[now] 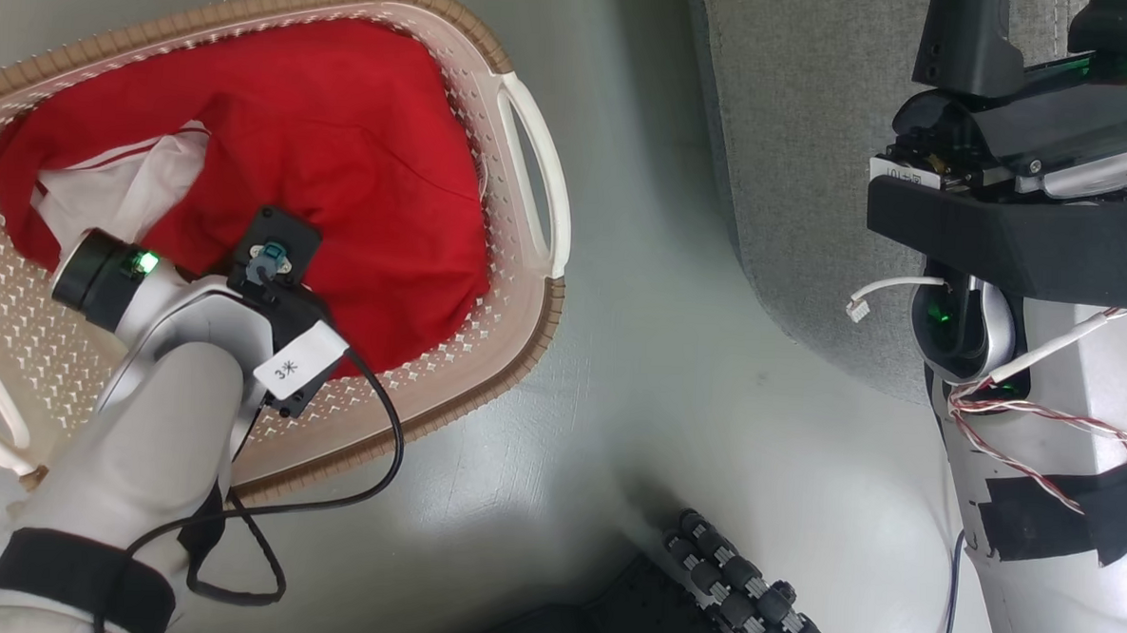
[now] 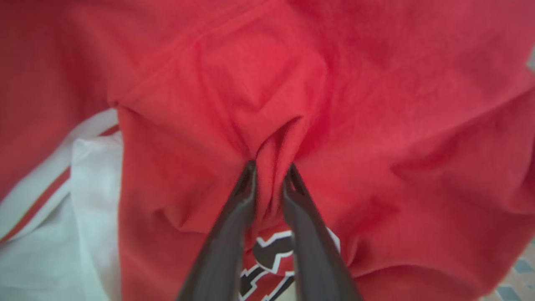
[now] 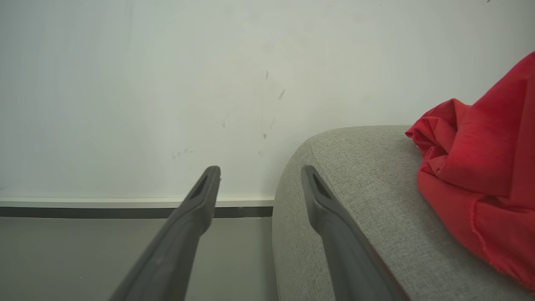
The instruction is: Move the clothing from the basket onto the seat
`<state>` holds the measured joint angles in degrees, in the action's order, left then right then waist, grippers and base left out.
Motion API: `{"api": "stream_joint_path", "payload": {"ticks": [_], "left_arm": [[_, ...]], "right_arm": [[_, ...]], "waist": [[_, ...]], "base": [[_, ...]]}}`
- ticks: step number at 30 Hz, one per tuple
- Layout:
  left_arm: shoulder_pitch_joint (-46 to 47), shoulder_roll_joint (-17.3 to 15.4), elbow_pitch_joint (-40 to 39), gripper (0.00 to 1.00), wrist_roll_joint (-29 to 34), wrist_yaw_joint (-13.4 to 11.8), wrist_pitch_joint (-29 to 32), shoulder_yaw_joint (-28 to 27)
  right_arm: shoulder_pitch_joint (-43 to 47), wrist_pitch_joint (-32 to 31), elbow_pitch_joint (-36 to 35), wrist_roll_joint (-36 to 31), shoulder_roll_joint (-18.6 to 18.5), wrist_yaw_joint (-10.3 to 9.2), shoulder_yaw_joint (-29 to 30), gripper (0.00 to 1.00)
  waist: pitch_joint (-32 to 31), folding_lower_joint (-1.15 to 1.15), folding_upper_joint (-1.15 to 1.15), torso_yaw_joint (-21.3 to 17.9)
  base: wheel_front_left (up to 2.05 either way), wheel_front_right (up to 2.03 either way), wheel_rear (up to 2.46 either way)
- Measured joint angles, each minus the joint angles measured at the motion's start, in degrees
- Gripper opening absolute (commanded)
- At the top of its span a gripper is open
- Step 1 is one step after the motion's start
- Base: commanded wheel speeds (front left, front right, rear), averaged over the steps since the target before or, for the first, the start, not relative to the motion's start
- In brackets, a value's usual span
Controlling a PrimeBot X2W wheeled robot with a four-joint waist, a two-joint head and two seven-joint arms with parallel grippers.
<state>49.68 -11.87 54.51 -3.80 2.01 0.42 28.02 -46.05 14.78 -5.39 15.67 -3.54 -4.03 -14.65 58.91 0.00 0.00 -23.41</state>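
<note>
Grey floor point(image 1: 637, 377), basket point(image 1: 552, 316): I'm pinching jersey point(image 2: 376, 146) fold in L gripper point(image 2: 271, 168), R gripper point(image 3: 260, 173) hanging open, empty, by seat point(image 3: 355, 188); next needing lift clear

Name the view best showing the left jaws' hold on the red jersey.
Left wrist view: the left gripper pinches a fold of red jersey. Head view: the wrist hides the contact. Right wrist view: another red garment on the sofa.

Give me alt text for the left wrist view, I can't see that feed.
The left gripper pinches a raised fold of a red jersey, dark-and-white lettering showing between its fingers. At the left lies white cloth with a red stripe; a bit of basket shows at the lower right.
</note>
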Motion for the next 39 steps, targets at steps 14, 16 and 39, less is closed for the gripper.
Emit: {"api": "stream_joint_path", "payload": {"ticks": [14, 16, 39], "left_arm": [[0.9, 1.0, 1.0, 0.0, -1.2, 0.5, -3.9, -1.3], [0.9, 0.9, 0.7, 0.0, -2.0, 0.6, -5.2, -1.6], [-2.1, 7.0, -6.5, 0.0, -7.0, 3.6, -14.2, -1.6]], "right_arm": [[0.4, 0.0, 1.0, 0.0, 0.1, 0.53, 0.2, 1.0], [-0.1, 0.0, 1.9, 0.0, 0.2, 0.77, -0.3, 1.0], [3.8, 0.0, 11.9, -2.2, -2.5, 3.02, 1.0, 1.0]], "waist": [[-0.4, 0.0, 0.0, 0.2], [-0.6, 0.0, 0.0, 0.2], [-13.9, 0.0, 0.0, 7.9]], "base": [[0.0, 0.0, 0.0], [0.0, 0.0, 0.0], [0.0, 0.0, 0.0]]}}
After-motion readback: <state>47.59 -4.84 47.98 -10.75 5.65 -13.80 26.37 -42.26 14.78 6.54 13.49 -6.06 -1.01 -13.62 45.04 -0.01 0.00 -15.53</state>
